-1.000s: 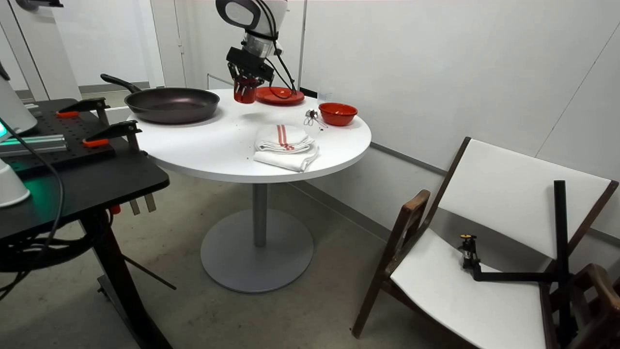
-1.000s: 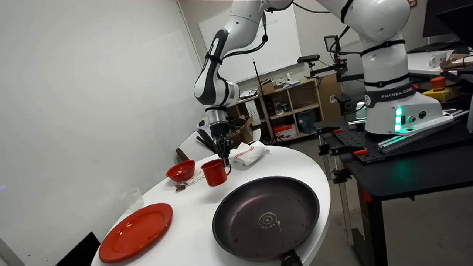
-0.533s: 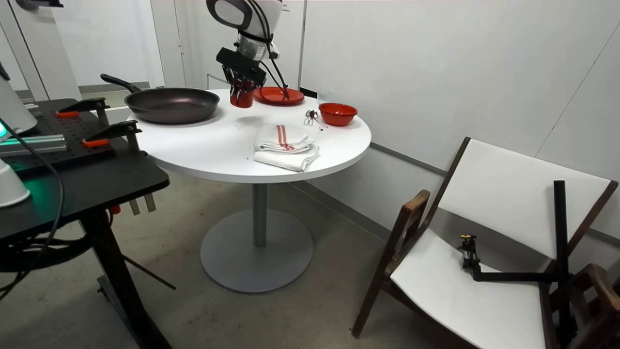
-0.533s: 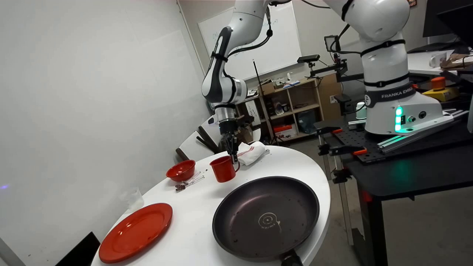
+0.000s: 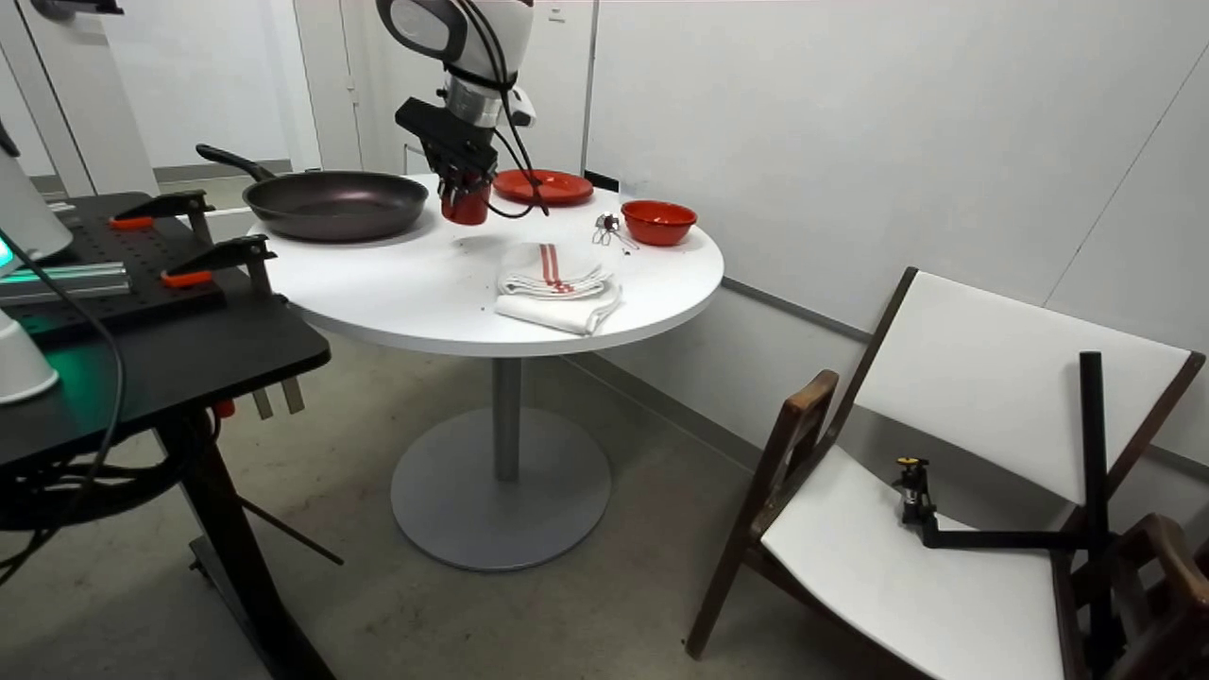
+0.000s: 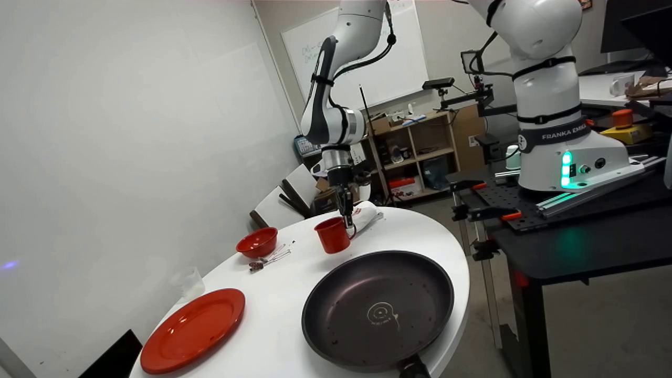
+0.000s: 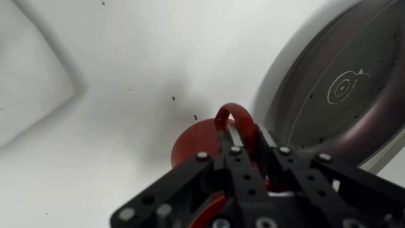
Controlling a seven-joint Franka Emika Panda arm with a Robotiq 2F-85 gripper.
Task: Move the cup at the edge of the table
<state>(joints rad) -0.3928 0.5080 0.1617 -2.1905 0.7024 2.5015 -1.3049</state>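
The small red cup (image 6: 333, 236) hangs above the round white table (image 6: 268, 320), slightly tilted. It also shows in an exterior view (image 5: 466, 210), with its shadow on the table just below. My gripper (image 6: 348, 223) is shut on the cup's handle. In the wrist view the gripper (image 7: 245, 129) has one finger inside the handle loop and one outside it. The cup's body (image 7: 196, 139) is beside the fingers there, partly hidden by the gripper linkage.
A black pan (image 6: 378, 310) stands close to the cup. A folded white towel (image 5: 557, 283), red bowl (image 6: 257, 242), red plate (image 6: 194, 331), small wire utensil (image 6: 270, 260) and clear cup (image 6: 191, 283) are on the table. The dark stand (image 5: 189, 368) is beside the table.
My gripper has carried the cup away from the red plate, toward the towel and the robot's base side. The cup is lower in one exterior picture. The grip has not changed.
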